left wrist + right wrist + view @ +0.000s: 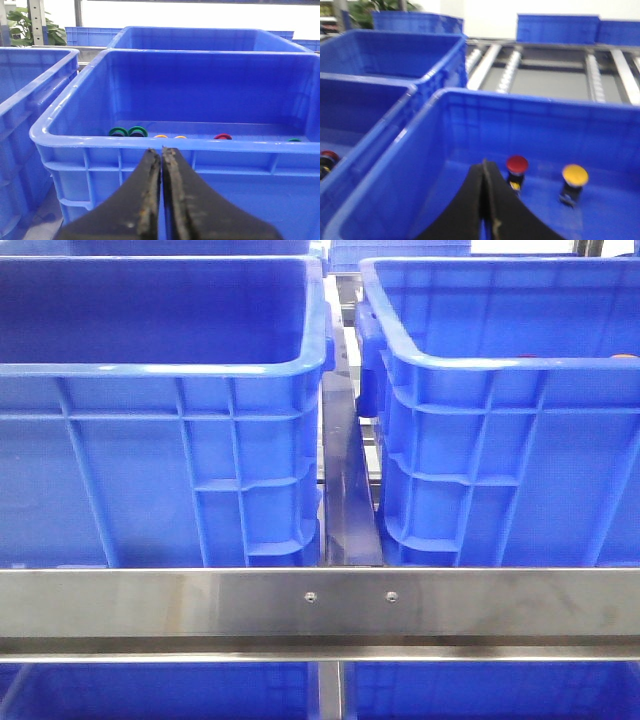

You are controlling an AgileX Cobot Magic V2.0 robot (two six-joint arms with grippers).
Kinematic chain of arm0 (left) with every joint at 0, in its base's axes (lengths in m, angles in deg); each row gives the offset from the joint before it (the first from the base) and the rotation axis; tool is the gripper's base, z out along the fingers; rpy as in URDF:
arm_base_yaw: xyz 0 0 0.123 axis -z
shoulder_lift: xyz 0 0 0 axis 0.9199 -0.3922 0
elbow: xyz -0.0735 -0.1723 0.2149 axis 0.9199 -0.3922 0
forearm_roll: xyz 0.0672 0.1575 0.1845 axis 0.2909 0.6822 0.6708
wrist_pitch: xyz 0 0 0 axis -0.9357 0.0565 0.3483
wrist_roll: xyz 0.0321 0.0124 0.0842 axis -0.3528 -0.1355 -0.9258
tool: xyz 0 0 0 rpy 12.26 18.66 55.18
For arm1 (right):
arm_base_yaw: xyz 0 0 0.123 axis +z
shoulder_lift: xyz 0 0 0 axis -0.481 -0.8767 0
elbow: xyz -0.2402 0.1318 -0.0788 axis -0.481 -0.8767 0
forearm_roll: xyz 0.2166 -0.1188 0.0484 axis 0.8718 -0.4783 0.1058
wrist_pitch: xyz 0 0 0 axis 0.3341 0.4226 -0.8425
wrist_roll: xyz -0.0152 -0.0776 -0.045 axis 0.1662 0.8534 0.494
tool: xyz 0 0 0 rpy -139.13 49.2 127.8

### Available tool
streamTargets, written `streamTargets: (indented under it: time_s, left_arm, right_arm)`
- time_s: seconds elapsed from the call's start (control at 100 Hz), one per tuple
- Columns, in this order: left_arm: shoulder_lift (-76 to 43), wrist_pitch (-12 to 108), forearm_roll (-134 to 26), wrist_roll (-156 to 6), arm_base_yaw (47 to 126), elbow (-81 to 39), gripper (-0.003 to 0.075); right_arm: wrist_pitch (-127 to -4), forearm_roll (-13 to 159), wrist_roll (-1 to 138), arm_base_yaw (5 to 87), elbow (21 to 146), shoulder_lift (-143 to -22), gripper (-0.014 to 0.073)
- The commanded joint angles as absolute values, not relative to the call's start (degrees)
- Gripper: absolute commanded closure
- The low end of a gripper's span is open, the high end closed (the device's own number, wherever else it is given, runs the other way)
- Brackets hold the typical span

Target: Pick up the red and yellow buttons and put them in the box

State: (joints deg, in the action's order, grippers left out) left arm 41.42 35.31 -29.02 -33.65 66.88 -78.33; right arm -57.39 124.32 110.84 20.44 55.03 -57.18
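In the right wrist view a red button point(517, 164) and a yellow button point(575, 175) stand upright on the floor of a blue box point(520, 97). My right gripper point(484, 161) is shut and empty, hanging above that box just short of the red button. My left gripper point(161, 149) is shut and empty, outside the near wall of another blue box point(75, 137). On that box's floor lie green rings point(128, 131), orange-yellow buttons point(160, 136) and a red button point(222, 136). No gripper shows in the front view.
The front view holds two big blue boxes, left point(150, 370) and right point(500, 365), behind a steel rail point(320, 600). A roller conveyor point(545, 70) runs beyond the right box. More blue bins stand around. Another red button point(329, 156) lies in the neighbouring box.
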Motion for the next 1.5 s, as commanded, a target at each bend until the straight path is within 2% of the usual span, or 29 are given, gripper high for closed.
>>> streamTargets:
  time_s: [0.0,0.18,0.38,0.49,1.09,1.49]
  left_arm:
    - [43.3,30.4,-29.5,-33.7,66.7,-80.8,0.0739]
    - [43.3,30.4,-29.5,-33.7,66.7,-80.8,0.0739]
    - [43.3,30.4,-29.5,-33.7,66.7,-80.8,0.0739]
    - [43.3,30.4,-29.5,-33.7,66.7,-80.8,0.0739]
    - [43.3,30.4,-29.5,-33.7,66.7,-80.8,0.0739]
    - [43.3,30.4,-29.5,-33.7,66.7,-80.8,0.0739]
  right_arm:
    - [-61.7,114.8,99.1,20.5,57.2,-56.5,0.0662]
    - [-66.0,96.4,81.9,21.5,57.2,-53.1,0.0662]
    - [-69.1,73.9,62.4,28.1,56.6,-50.6,0.0662]
    - [-72.1,67.0,54.5,30.2,54.2,-47.7,0.0662]
    - [-82.7,62.4,46.2,30.2,30.6,-22.6,0.0662]
    - [-88.3,62.6,45.1,30.2,23.1,-21.8,0.0662]
